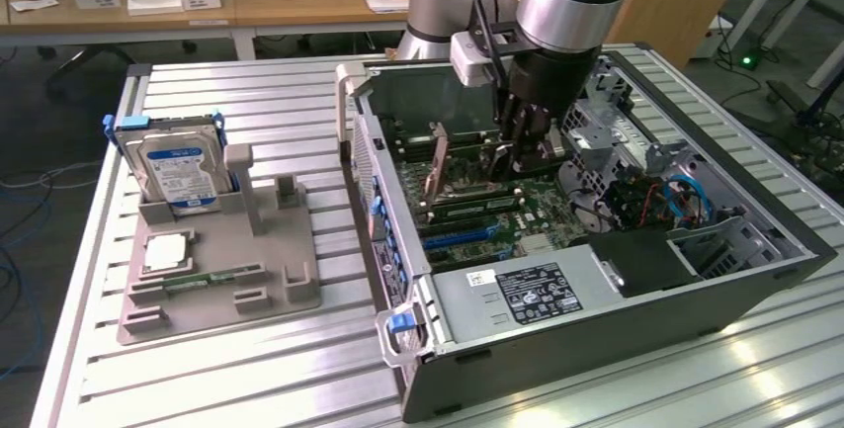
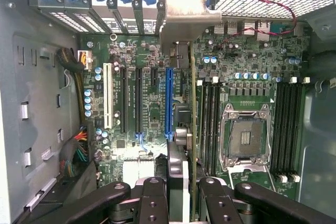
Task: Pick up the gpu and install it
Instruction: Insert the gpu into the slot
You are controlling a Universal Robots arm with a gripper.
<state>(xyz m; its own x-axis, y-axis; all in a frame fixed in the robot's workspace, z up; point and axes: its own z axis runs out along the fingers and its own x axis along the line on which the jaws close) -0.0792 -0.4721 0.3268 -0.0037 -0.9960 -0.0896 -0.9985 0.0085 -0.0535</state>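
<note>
The gpu [image 2: 177, 174] stands on edge between my fingers, its dark board and black cooler running lengthwise and its pale metal bracket [image 2: 185, 20] at the case's rear slots. My gripper [image 2: 181, 199] is shut on it, one black finger [image 2: 152, 200] on each side. The card hangs over the motherboard [image 2: 152, 114], just beside the long blue slot [image 2: 169, 103]; whether its edge touches a slot is hidden. In the exterior view, the gripper [image 1: 519, 156] reaches down into the open computer case [image 1: 738, 270], with the gpu [image 1: 442, 161] showing as a thin strip toward the exterior view's left.
A grey holder [image 1: 264, 260] at the exterior view's left carries a silver hard drive with a blue label [image 1: 182, 173] and a narrow green memory stick [image 1: 211, 277]. Inside the case are the empty processor socket [image 2: 247, 135], memory slots [image 2: 286, 124], the power supply [image 1: 528, 295] and blue cables [image 1: 683, 201].
</note>
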